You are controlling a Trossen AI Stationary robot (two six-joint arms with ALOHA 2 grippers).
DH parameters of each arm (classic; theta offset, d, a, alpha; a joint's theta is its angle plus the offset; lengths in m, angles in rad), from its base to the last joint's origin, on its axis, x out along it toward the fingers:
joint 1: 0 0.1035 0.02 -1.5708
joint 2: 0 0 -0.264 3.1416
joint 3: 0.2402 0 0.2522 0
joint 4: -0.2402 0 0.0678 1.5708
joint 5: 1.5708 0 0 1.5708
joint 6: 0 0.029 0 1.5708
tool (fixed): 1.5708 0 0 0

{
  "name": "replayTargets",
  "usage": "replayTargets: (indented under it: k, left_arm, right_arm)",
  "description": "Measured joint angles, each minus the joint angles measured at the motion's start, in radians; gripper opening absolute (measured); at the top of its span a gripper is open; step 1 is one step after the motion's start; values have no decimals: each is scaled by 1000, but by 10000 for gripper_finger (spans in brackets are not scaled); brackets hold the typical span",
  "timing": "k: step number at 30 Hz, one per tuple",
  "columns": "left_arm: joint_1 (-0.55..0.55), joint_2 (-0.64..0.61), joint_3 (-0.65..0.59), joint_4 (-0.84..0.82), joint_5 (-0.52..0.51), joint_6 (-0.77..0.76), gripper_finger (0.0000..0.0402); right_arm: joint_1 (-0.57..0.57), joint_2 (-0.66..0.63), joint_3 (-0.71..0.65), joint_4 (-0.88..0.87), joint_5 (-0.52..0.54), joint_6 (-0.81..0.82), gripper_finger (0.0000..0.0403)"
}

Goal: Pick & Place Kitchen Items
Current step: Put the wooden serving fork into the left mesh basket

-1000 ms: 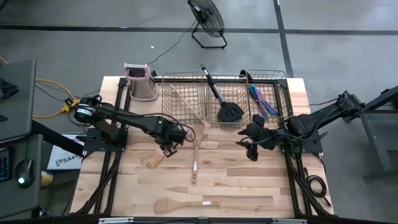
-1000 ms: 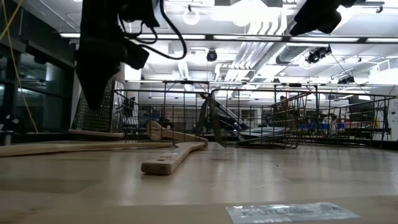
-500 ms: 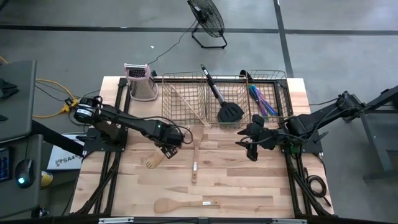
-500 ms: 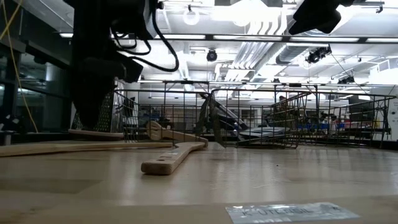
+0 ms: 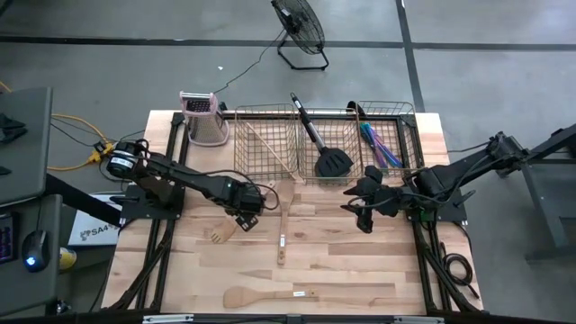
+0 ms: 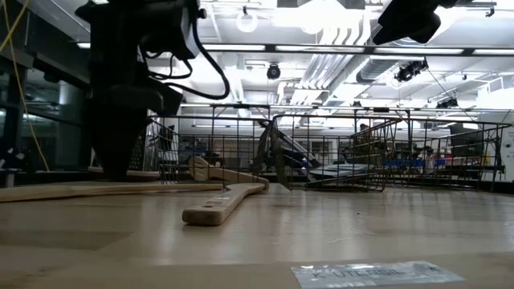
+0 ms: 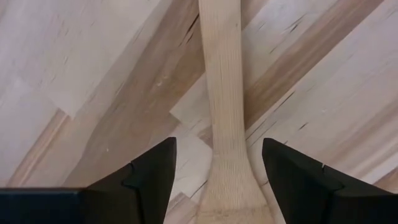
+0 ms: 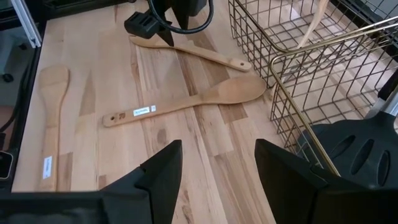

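Left claw (image 7: 214, 171): fingers spread, lowered since a second ago to straddle the wooden fork (image 5: 229, 225) on the bench (image 5: 360, 270) (grasp judged imminent). Right claw (image 5: 363, 209): open, idle, right of centre near baskets (image 5: 270, 144).

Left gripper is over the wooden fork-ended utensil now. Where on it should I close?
Close on the narrow handle, from straight above. It lies flat on the table between the left gripper's open fingers, ahead of where the wooden utensil widens.
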Motion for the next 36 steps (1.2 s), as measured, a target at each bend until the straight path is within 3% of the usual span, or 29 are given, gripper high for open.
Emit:
replayTargets:
  k: [17,36]
  left_arm:
    - [0,2,-12,19,-25,5,234]
    - [0,128,-9,40,12,44,234]
  right_arm:
    - [0,4,0,-4,-70,39,195]
    - [0,4,0,-4,-67,40,195]
